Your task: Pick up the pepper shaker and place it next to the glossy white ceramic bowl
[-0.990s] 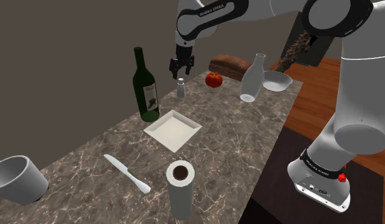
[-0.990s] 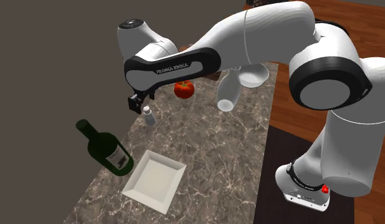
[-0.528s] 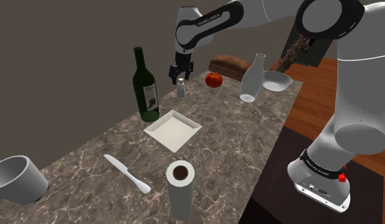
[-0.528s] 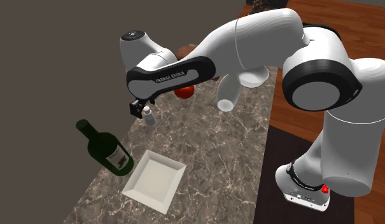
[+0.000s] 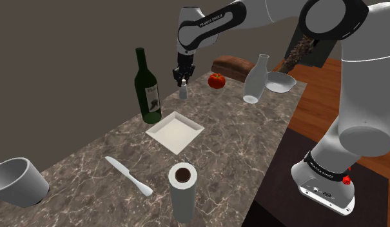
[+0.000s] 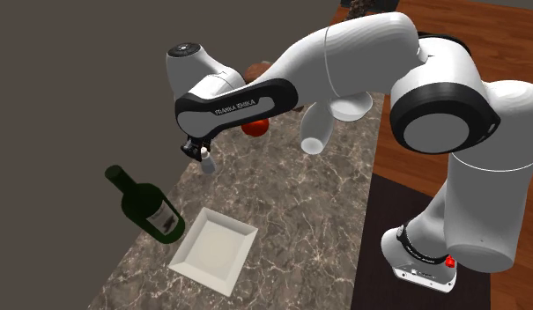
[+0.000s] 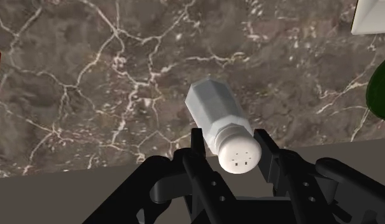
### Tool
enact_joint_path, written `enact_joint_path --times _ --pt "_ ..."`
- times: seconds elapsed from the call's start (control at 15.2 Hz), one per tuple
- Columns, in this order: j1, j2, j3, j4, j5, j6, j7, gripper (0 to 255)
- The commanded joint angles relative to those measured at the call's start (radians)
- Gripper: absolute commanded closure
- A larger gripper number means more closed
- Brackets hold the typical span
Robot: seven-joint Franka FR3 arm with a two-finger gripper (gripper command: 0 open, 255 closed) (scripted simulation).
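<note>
Claw [image 7: 232,151] down over the pepper shaker [image 7: 216,111], parted just wider than the cap, one finger on either side of it. Seems to touch the cap on one side, with a sliver of gap on the other. No firm hold yet, by the look of it. Shaker upright on the marbled bench [image 7: 89,76], directly beneath the claw, white and faceted, holes in the cap facing up.

From the shoulder view, claw [image 5: 182,77] pointing straight down onto the shaker [image 5: 184,91]. Just beside the claw, a dark green wine bottle [image 5: 148,87]. Near on the opposite side, a red apple [image 5: 216,80]. Further off, past the wine bottle, a square white plate [image 5: 175,131]. Beyond the apple and well apart from the claw, a clear glass bottle [image 5: 254,80], then just past it the white bowl [image 5: 280,82], with a brown loaf [image 5: 233,67] behind the two.

Step in hand, as judged: the grasp itself, with nothing lifted.

Next:
- Squeeze shut on the cap until both fingers bear on it.
- Lift straight up, keeping clear of the wine bottle close by.
- Carry high across the apple and round the glass bottle, since a low sweep could knock either.
- Set down upright on bare bench next to the bowl, not inside it.

Grip sits high and narrow, so likely to slip if the squeeze is light.
</note>
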Motion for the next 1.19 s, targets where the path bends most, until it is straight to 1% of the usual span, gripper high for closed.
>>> enact_joint_path --times 0.0,0.46,1.12 --pt "0.000 0.000 0.000 0.000 0.000 0.000 0.000 255" --pt "0.000 0.000 0.000 0.000 0.000 0.000 0.000 255" --pt "-0.001 -0.042 0.001 0.072 0.000 -0.114 0.007 255"
